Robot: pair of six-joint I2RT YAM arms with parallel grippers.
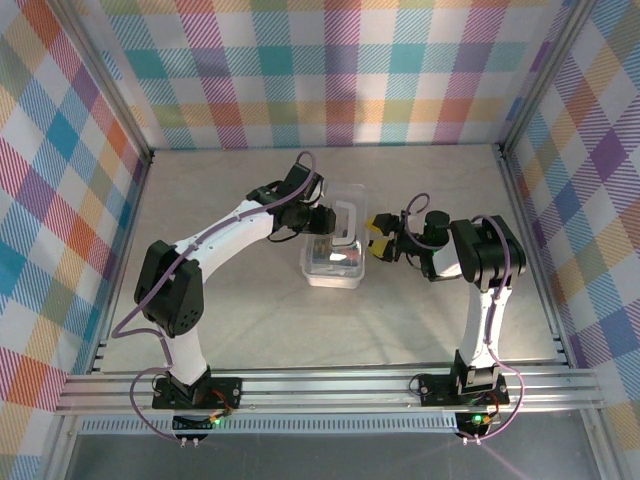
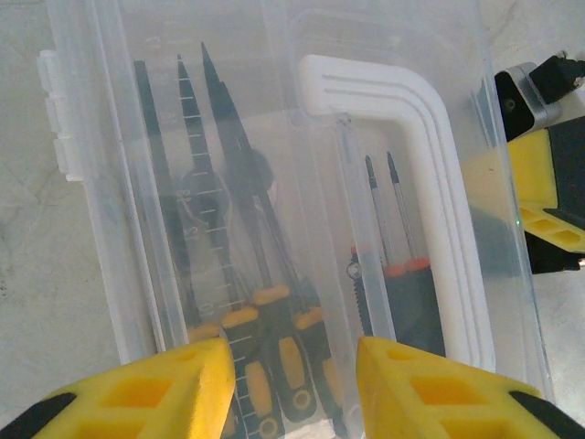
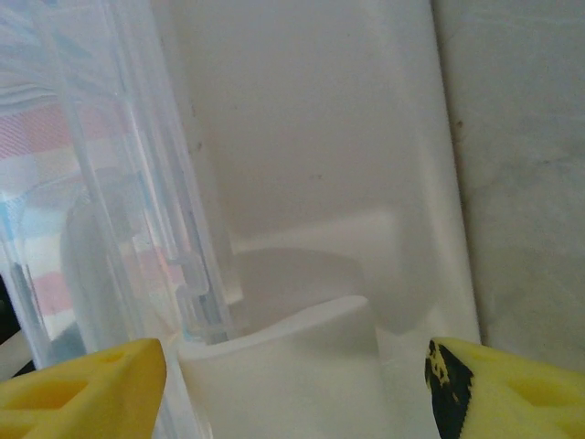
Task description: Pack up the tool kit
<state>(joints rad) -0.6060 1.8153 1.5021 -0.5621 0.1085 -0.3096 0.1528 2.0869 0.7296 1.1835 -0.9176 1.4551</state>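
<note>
The left gripper point(image 2: 291, 368) is part shut and the right gripper point(image 3: 292, 377) is spread wide, holding nothing — the lid point(image 2: 439, 183) could flop down crooked on the screwdrivers point(image 2: 267, 315).

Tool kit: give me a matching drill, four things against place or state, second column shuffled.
Column 1
1. small clear plastic rectangular box
2. slim black-orange-handled screwdrivers
3. white L-shaped plastic handle
4. left hand

Column 2
A. part shut, yellow fingers apart
B. lying inside the box
C. resting on the grey table
D. right of the screwdrivers in the left wrist view

Pairs: 1-C, 2-B, 3-D, 4-A
</note>
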